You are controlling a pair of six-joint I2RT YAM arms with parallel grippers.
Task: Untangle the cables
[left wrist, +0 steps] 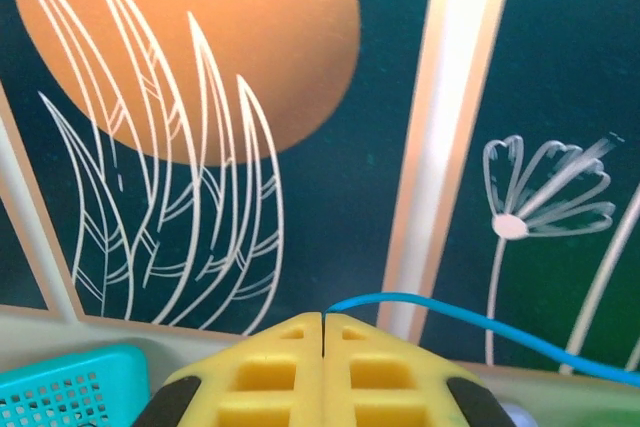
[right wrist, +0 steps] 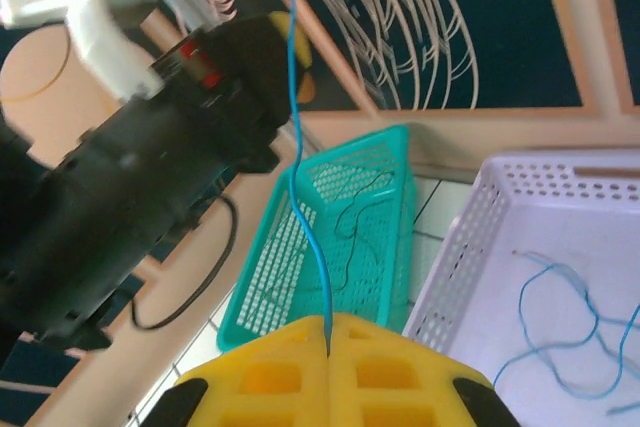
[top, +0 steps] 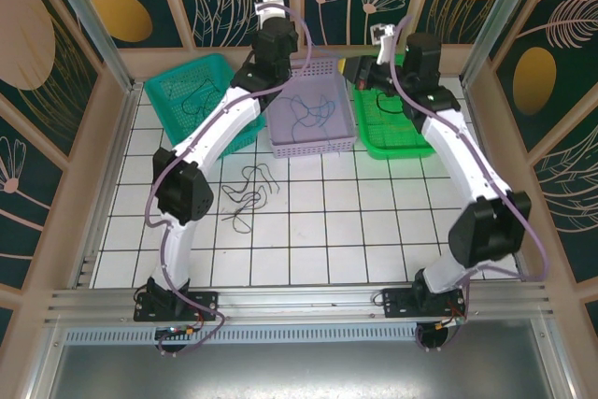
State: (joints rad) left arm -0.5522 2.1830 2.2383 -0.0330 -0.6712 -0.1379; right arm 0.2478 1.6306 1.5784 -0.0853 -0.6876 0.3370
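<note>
The left gripper (left wrist: 322,322) is seen with its yellow fingers pressed together on a thin blue cable (left wrist: 480,322), which leaves the seam between them and runs off to the right in front of the painted back wall (left wrist: 200,97). The right gripper (right wrist: 328,325) is likewise closed, pinching the same blue cable at the fingertips; from there the strand rises in a gentle wave towards the black wrist of the left arm (right wrist: 150,177). Both grippers are held high above the far edge of the table (top: 374,221), over the row of containers. Directly below them, at the middle of the far edge, a lilac basket (top: 313,149) is shown holding loose blue cables (top: 313,111). In the far left corner a teal basket (top: 177,86) is set at an angle, with a thin dark cable (top: 196,100) lying inside it. Towards the far right corner a green tray (top: 392,147) is placed beside the lilac basket. A small tangle of black cables (top: 250,192) is left on the white tiles left of the table's centre, near the left arm's elbow and well apart from both grippers.
</note>
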